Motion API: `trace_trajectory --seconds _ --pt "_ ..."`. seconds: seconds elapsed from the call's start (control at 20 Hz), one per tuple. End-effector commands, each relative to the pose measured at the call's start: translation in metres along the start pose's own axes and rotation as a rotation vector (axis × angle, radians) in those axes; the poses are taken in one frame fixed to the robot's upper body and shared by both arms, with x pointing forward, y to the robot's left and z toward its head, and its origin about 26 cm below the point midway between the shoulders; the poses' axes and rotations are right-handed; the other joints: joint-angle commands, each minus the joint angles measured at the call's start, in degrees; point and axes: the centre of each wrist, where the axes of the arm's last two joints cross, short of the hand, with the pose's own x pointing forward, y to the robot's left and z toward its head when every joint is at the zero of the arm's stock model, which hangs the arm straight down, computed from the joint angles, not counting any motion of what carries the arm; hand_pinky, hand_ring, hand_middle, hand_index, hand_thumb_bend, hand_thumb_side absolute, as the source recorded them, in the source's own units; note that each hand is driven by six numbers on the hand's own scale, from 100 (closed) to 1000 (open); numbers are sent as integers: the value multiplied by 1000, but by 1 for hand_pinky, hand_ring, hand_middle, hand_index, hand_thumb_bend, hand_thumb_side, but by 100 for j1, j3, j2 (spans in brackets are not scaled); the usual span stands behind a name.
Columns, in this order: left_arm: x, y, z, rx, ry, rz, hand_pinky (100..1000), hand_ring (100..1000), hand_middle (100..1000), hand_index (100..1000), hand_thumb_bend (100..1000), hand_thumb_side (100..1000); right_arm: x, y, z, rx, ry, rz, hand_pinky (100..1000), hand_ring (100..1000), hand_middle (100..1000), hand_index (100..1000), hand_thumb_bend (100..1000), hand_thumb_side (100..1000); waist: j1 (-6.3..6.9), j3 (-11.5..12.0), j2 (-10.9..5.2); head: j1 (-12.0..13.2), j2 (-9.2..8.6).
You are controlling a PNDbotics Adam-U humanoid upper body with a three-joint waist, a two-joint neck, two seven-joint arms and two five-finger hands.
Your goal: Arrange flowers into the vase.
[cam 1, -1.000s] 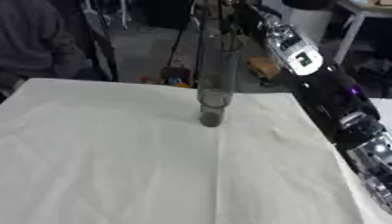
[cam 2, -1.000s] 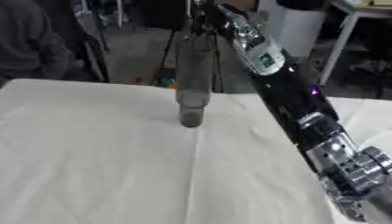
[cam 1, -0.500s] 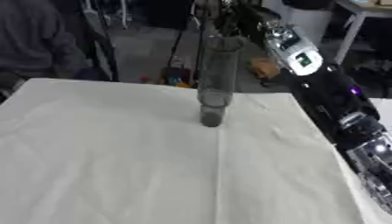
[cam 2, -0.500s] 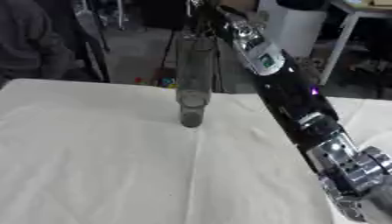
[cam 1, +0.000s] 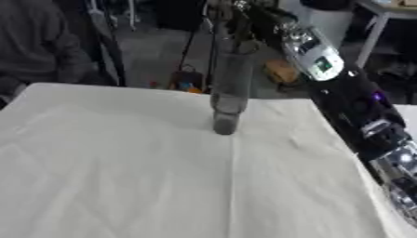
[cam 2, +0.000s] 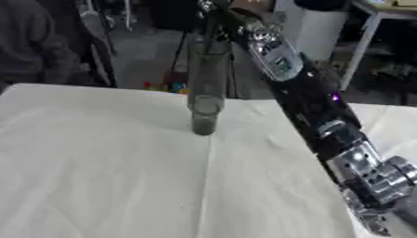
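A tall, narrow, clear grey vase [cam 1: 231, 79] stands upright near the far middle of the white tablecloth [cam 1: 122, 176]. My right arm [cam 1: 350, 97], black with silver joints, runs from the lower right corner up to the top of the picture. Its hand [cam 1: 240, 16] hangs just above the vase's mouth, blurred and partly cut off by the top edge. A thin dark line beside the hand drops into the vase's mouth; I cannot tell whether it is a stem. No flower head shows. My left hand is out of sight.
The table's far edge [cam 1: 146, 89] runs just behind the vase. Beyond it are a floor with small coloured objects [cam 1: 189, 82], dark stand legs [cam 1: 106, 42] and a white table leg [cam 1: 373, 37]. My forearm crosses the cloth's right side.
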Motion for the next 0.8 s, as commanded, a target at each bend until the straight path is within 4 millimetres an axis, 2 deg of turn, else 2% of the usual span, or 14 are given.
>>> trace_trajectory --seconds 0.05,0.2,0.25,0.3,0.35,0.5,0.55,0.6,0.65,0.8 --pt "6 6 -4 5 -25 -27 658 720 673 715 567 740 16 -18 8 -53 -59 102 959 795 701 757 100 1000 29 0 -68 1 -26" --pt "6 6 -3 5 -25 -27 658 720 673 715 568 740 19 -17 9 -53 -86 162 964 801 713 796 100 1000 31 5 -69 -3 -27" --pt "6 6 -3 5 -24 -27 658 720 673 715 568 740 20 -17 9 -51 -92 179 971 810 735 848 100 1000 32 6 -70 -5 -27" --pt "6 6 -3 5 -24 -27 658 719 672 715 568 740 20 -17 9 -48 -97 196 976 815 743 859 100 1000 33 5 -70 -5 -26" --pt "6 6 -3 5 -23 -27 658 719 672 715 569 740 21 -17 9 -45 -99 211 1000 854 789 905 100 986 34 5 -70 -5 -24" --pt "6 6 -3 5 -23 -27 658 719 672 715 569 740 21 -17 10 -35 -106 266 1000 976 900 955 100 950 35 -1 -67 -2 -21" --pt "6 6 -3 5 -22 -27 658 719 672 715 569 740 20 -17 10 -32 -106 286 1000 1000 949 973 146 915 35 -1 -66 -1 -23" --pt "5 6 -3 5 -22 -27 658 719 672 715 569 740 20 -17 10 -29 -106 304 1000 1000 960 975 156 909 35 0 -64 1 -23" --pt "5 6 -3 5 -22 -27 658 719 672 715 569 740 19 -17 10 -24 -102 322 1000 1000 967 978 252 849 36 1 -64 2 -22" --pt "5 6 -3 7 -21 -27 657 719 672 715 570 740 16 -17 9 -11 -87 359 1000 1000 976 982 317 814 42 5 -61 8 -25"
